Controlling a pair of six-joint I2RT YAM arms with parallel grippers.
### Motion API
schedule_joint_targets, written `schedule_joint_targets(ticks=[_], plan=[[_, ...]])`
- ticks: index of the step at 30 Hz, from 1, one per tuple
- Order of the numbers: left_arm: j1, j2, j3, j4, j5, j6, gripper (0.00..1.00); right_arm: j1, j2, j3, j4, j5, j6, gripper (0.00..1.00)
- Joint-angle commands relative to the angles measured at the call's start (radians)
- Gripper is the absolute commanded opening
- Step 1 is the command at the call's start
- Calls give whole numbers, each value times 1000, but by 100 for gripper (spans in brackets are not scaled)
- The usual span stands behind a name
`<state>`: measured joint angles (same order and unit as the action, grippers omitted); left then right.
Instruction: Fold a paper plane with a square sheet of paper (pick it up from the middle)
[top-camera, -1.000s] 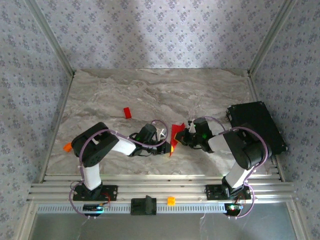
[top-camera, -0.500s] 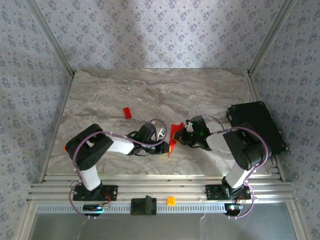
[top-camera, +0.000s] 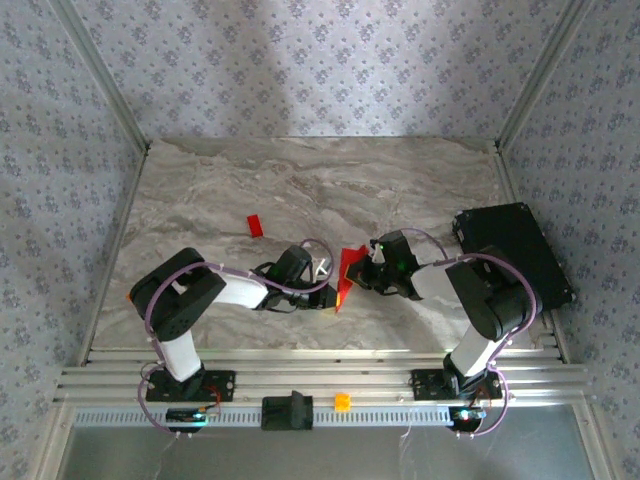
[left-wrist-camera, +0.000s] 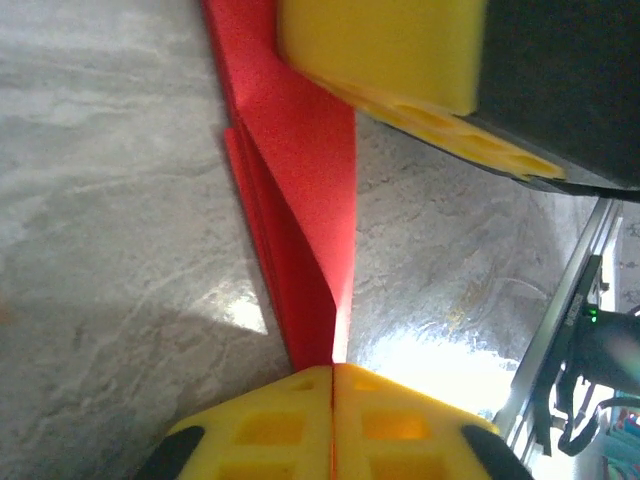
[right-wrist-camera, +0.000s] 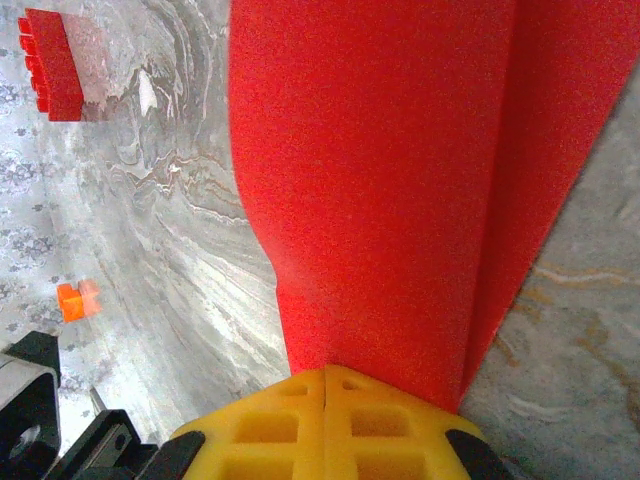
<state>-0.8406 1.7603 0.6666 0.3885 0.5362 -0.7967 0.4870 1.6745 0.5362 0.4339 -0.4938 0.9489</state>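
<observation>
The folded red paper (top-camera: 347, 268) is held down by both grippers, its narrow tip being pinched in the clenched left gripper (left-wrist-camera: 332, 375) and its middle pressed from above by the closed right gripper (right-wrist-camera: 326, 378), so that it lies on the table, straight ahead of each.

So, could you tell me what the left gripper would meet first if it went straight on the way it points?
The left gripper pinches the paper; pushing on along it, it would likely meet the table top first, though depth is unclear.
</observation>
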Motion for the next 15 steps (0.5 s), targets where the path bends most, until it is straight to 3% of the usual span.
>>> schedule_joint_targets(ticks=[1,15], plan=[[-15,-15,-18,-133,38,31,13,5,47,-24,-172,92,-23,2],[-26,-38,-13,-224,19,83,11,4,48,-25,-176,98,-18,1]])
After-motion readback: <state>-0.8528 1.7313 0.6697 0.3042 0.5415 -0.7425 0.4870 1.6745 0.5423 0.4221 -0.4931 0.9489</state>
